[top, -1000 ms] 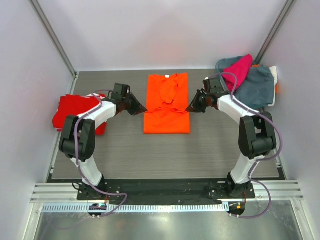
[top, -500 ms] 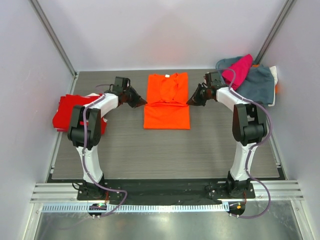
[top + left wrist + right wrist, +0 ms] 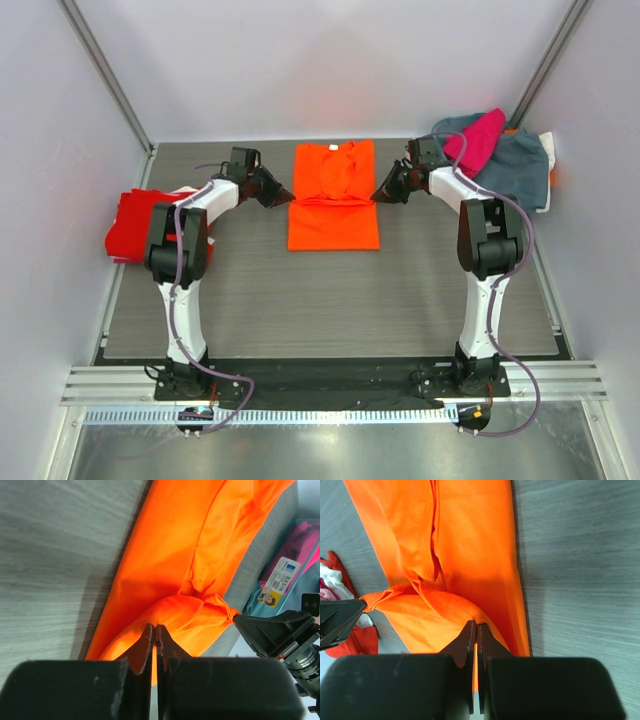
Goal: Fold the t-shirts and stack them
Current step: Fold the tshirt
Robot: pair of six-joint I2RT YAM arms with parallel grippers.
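Both arms pinch the orange shirt [image 3: 335,215] by its sides
The left gripper [image 3: 288,199] and right gripper [image 3: 378,197] are clenched on its fabric, mid-tabletop [image 3: 330,300] toward the far edge, with open room along the near edge. The red shirt [image 3: 135,222] lies at the left edge and the magenta shirt [image 3: 478,140] in the far right corner. Both grippers have moved back since a second ago.

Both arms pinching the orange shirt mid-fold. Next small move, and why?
Probably open both grippers together, releasing the fold. The left jaws and the right jaws are shut on opposite side edges of the orange t-shirt, a raised crease spans between them, and its near half lies flat.
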